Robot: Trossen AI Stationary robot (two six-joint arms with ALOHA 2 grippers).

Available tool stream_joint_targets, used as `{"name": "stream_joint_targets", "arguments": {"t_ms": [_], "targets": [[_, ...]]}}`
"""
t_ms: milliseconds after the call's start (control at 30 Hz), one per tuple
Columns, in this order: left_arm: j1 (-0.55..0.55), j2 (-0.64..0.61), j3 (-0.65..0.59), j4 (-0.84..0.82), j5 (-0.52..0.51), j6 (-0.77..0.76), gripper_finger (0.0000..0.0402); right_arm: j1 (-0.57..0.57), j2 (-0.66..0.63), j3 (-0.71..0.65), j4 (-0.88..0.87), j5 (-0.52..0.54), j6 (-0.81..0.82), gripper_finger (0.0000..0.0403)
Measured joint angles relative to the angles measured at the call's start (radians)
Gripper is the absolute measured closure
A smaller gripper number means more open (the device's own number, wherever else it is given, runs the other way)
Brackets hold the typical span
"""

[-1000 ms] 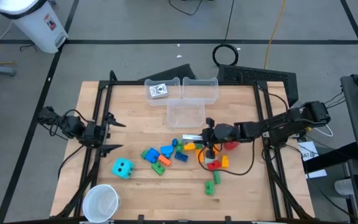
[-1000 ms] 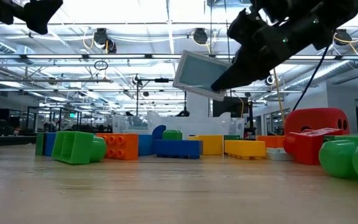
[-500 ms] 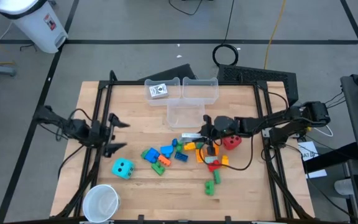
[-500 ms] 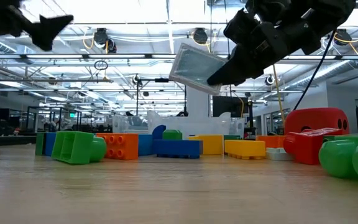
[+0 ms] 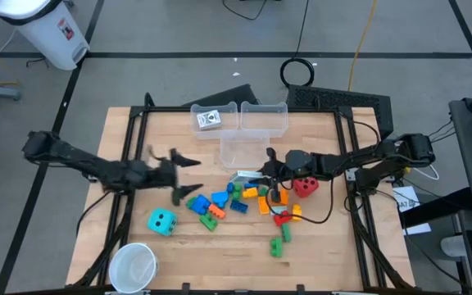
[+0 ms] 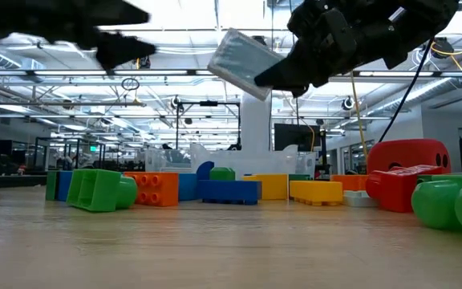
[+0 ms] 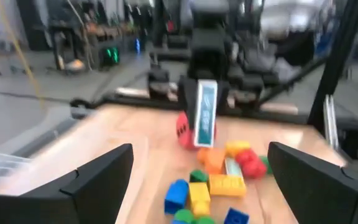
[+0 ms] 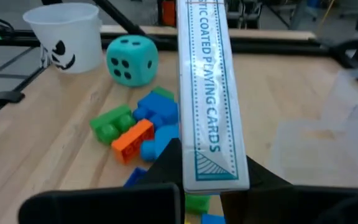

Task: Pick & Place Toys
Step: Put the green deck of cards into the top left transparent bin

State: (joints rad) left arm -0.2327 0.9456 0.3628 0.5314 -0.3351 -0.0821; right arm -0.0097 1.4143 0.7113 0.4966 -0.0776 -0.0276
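High view, frame centre | right pincer (image 5: 262, 174) clamped on card pack (image 5: 244, 175), pack jutting left of its tips, lifted above surface (image 5: 318, 246) over block pile (image 5: 220, 203) | left pincer (image 5: 188, 174) spread wide, seemingly empty, centre-left.

Two dark jointed arms; black cabling; dark wedge-shaped fingers (image 7: 98, 177).

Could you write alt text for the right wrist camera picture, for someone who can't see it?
The right gripper holds a box of playing cards upright between its dark fingers, above a wooden table. Beyond it lie blue, green and orange blocks, a cyan die and a white cup with a black pumpkin face.
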Motion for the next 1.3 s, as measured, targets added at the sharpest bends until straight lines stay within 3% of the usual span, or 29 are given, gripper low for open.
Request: {"name": "stream_joint_targets", "arguments": {"t_ms": [267,433,667,833,1067,1133,1300], "targets": [[0.070,0.342,0.277,-0.029,0.152,0.108,0.0023,-0.018,0.000,0.000,0.024,0.004,-0.011,0.0376],[0.123,0.454,0.402,-0.123,0.160,0.112,0.0023,-0.017,0.000,0.000,0.042,0.002,-0.011,0.0376],[0.181,0.518,0.454,-0.139,0.193,0.098,0.0034,-0.017,0.000,0.000,0.032,-0.002,-0.011,0.0376],[0.214,0.519,0.455,-0.141,0.272,0.044,0.0123,-0.017,0.000,0.000,0.016,-0.002,-0.011,0.0374],[0.241,0.516,0.455,-0.149,0.320,0.050,0.0335,-0.018,0.000,0.000,0.010,0.008,-0.008,0.0373],[0.247,0.495,0.455,-0.170,0.322,0.074,0.0336,-0.017,0.000,0.001,0.016,0.034,-0.008,0.0364],[0.279,0.366,0.453,-0.270,0.250,0.050,0.0336,-0.015,-0.025,0.000,-0.042,0.246,0.027,0.0301]]}}
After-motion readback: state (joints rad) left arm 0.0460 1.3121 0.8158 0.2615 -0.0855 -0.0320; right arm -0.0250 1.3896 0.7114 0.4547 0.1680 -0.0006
